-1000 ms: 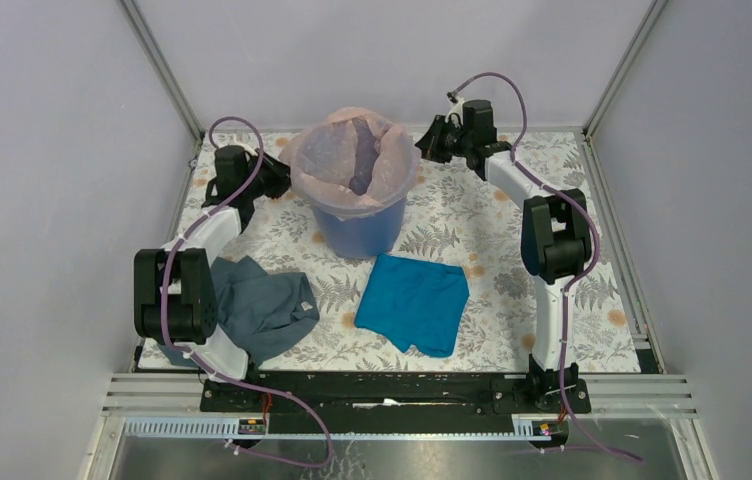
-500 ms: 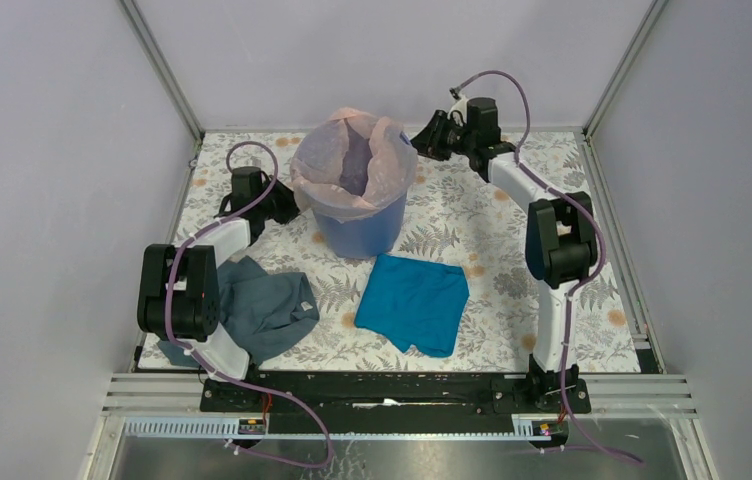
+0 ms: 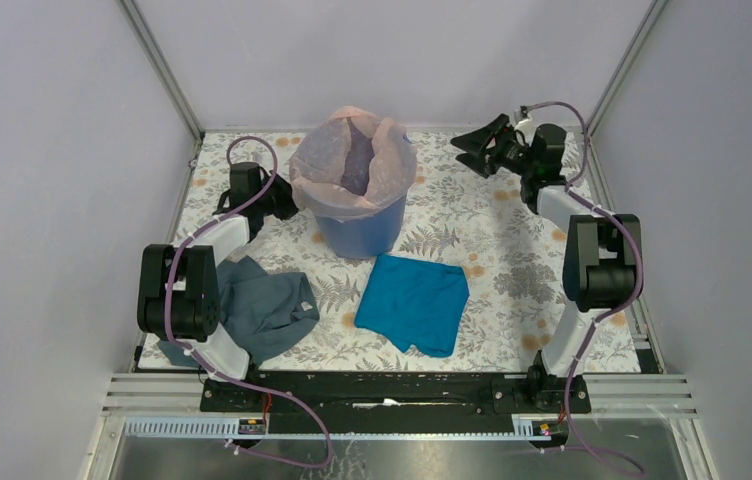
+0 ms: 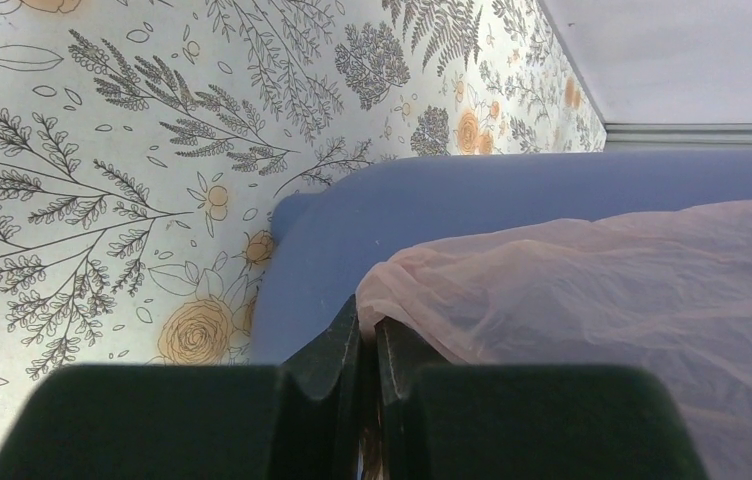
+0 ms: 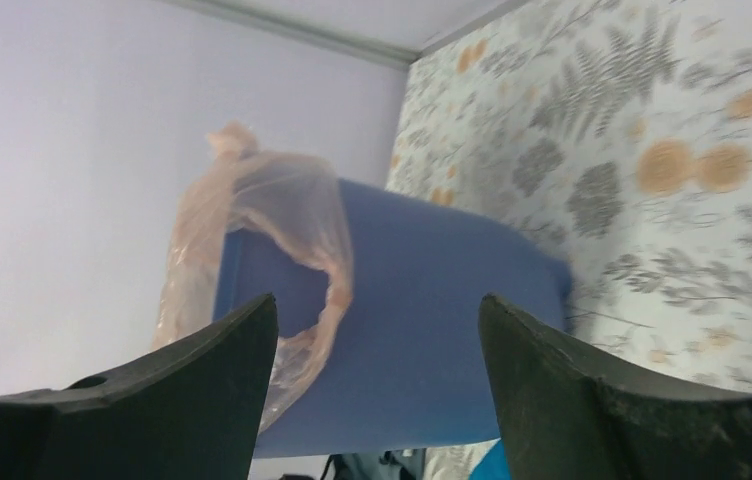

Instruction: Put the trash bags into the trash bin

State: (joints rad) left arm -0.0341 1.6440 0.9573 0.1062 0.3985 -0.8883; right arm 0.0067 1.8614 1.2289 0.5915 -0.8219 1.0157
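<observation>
Bin (image 3: 362,232) upright at back-centre of counter (image 3: 512,250). Pink bag (image 3: 337,160) sits inside it, edge draped over rim. L gripper (image 4: 367,335) at bin's left side, fingers pressed together, pinching bag edge. R gripper (image 3: 469,150) spread wide, right of bin, not touching it. Teal cloth (image 3: 414,303) flat just in front of bin; grey cloth (image 3: 264,305) by L arm.

walls (image 3: 372,50): plain pale lilac | table (image 3: 492,240): floral-print cover | corners: metal posts (image 3: 160,70) | light: even
</observation>
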